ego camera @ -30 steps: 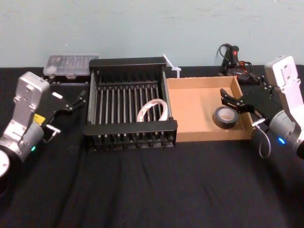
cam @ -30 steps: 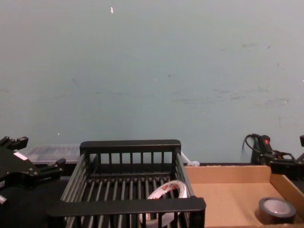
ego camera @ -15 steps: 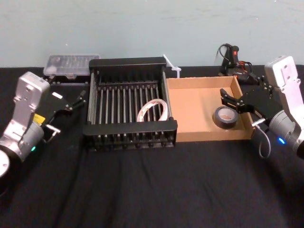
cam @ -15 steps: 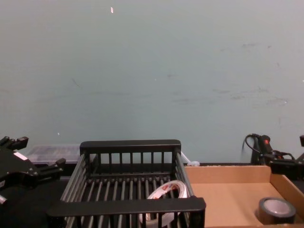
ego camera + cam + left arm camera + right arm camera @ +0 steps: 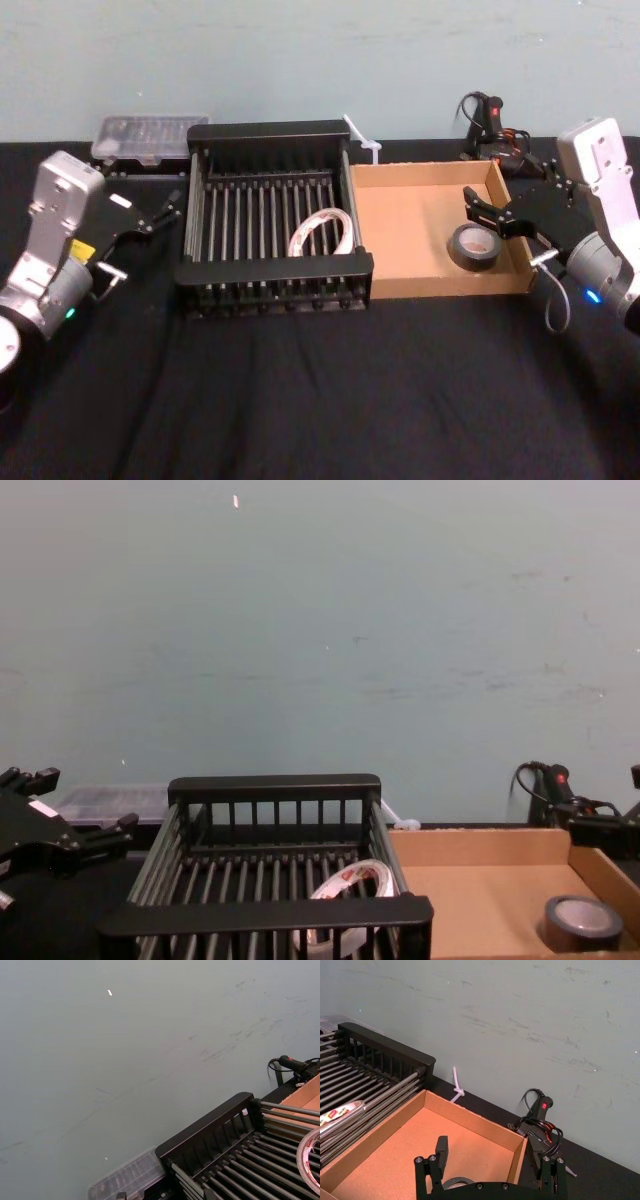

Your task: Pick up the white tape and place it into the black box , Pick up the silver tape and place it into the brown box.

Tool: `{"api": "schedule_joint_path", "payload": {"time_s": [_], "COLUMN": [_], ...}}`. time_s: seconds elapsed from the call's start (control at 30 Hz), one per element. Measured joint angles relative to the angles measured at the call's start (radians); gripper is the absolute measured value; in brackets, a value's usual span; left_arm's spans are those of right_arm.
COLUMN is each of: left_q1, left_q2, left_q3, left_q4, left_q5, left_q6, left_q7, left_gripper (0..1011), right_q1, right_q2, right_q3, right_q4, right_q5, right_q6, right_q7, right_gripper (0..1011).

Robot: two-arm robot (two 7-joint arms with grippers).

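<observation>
The right gripper (image 5: 490, 213), jaws apart, is hovering over the silver tape (image 5: 474, 246) and staying well clear of it; the left gripper (image 5: 160, 213), jaws apart, is idling by the black box (image 5: 270, 130).

No legible text; red print on white tape (image 5: 341, 1112) core too small to read

The near rim of the black box (image 5: 265, 912) hides the lower part of the white tape (image 5: 350, 883), whose red print is too small to read. The right gripper (image 5: 490, 1160) covers most of the silver tape (image 5: 456, 1180) only in its own wrist view. The chest view's edge cuts off the brown box (image 5: 480, 845).
</observation>
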Motion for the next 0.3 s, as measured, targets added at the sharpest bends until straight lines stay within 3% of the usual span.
{"api": "schedule_joint_path", "payload": {"time_s": [0.3], "left_q1": [0.0], "left_q2": [0.0], "left_q3": [0.0], "left_q4": [0.0], "left_q5": [0.0], "left_q6": [0.0], "left_q7": [0.0], "left_gripper": [1001], "right_q1": [0.0], "right_q2": [0.0], "right_q3": [0.0], "right_q4": [0.0], "right_q5": [0.0], "right_q6": [0.0], "right_q7": [0.0], "right_gripper": [1003]}}
